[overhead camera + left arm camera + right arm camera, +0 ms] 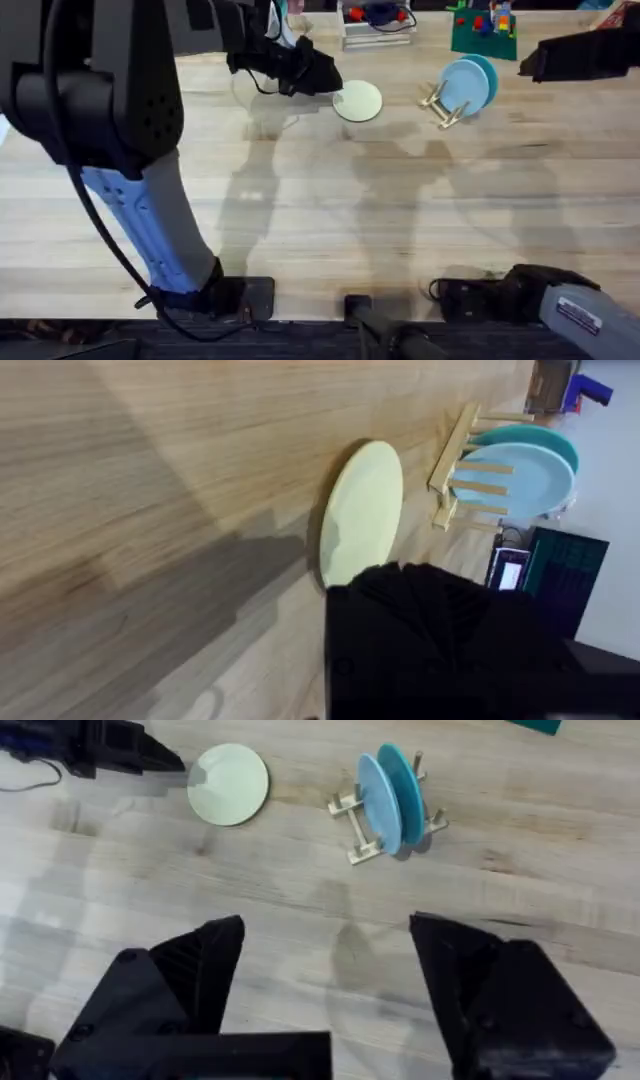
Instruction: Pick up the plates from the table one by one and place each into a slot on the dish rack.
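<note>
Plates are what matter here, and the left gripper [325, 78] sits low over the table [300, 200] at the near-left edge of the pale yellow plate [358, 101]; its fingers are pressed together, though the wrist view shows just a dark mass over the plate's rim. That yellow plate [360, 510] lies flat on the wood, just beside the dish rack [440, 103] but apart from it. Two light blue plates [468, 83] stand on edge in the rack (one behind the other, in neighbouring slots between the upright pegs), as the right wrist view shows clearly [390, 798]. The right gripper [325, 990] hangs high above the bare planks, well apart from the rack, its fingers spread wide and holding nothing. Beyond the rack, at the table's far edge, rest a green tray [484, 35] of small coloured toys and a white tray [378, 25].
</note>
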### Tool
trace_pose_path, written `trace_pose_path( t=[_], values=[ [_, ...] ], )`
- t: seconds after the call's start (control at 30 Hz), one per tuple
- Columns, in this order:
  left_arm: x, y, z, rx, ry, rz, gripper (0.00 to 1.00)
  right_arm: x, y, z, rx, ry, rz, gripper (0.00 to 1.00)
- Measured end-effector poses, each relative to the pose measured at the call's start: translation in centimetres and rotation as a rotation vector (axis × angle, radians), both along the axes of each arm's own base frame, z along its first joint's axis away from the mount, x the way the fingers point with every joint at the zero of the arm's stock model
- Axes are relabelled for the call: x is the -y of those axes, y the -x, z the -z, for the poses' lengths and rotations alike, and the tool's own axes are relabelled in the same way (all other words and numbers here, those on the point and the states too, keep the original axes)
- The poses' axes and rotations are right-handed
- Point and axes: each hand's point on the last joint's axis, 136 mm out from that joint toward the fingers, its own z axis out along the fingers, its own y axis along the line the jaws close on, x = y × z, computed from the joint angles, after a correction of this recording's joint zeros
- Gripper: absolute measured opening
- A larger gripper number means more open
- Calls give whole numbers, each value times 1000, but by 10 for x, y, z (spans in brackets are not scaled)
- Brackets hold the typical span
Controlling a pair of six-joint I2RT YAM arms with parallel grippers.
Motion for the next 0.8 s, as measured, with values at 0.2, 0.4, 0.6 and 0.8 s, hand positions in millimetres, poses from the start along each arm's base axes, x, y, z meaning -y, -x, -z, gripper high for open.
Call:
trace_pose_path(
  t=[0.2, 0.4, 0.6, 0.8],
  values=[
    [1, 1, 0, 2, -1, 4, 39, 0, 0, 0, 0, 0, 0, 995],
    [1, 0, 1, 5, -1, 6, 39, 0, 0, 0, 0, 0, 0, 995],
    [0, 0, 26, -37, -15, 3, 39, 0, 0, 0, 0, 0, 0, 995],
    [2, 2, 44, -92, 19, 14, 39, 0, 0, 0, 0, 0, 0, 993]
  ],
)
